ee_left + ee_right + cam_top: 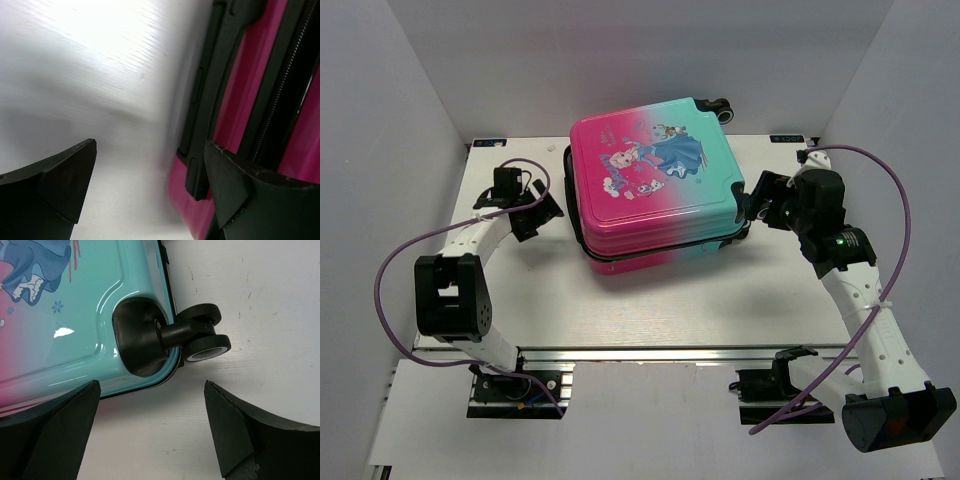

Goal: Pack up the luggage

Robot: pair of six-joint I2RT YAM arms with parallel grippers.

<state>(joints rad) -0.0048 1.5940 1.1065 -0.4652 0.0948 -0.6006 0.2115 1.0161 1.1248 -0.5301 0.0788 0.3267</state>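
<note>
Lying flat with its printed shell up, the luggage sits in the upper middle of the overhead view, lid down on the base. Nothing loose remains on the table, so the packing itself looks finished as far as these views show. A dark seam runs along the case's lower-left edge, and the zipper shows in the left wrist view, but whether it is fully drawn I cannot tell. Closing it may be what is left.

The left gripper hangs just beside the pink edge at the left of the frame, jaws spread wide and holding nothing. The right gripper sits at the teal corner on the right, likewise wide apart and empty, with a black wheel of the case ahead of it.

The surface is a plain white board, lightly scuffed, fronted by a metal rail. Pale grey walls box it in on three sides.
</note>
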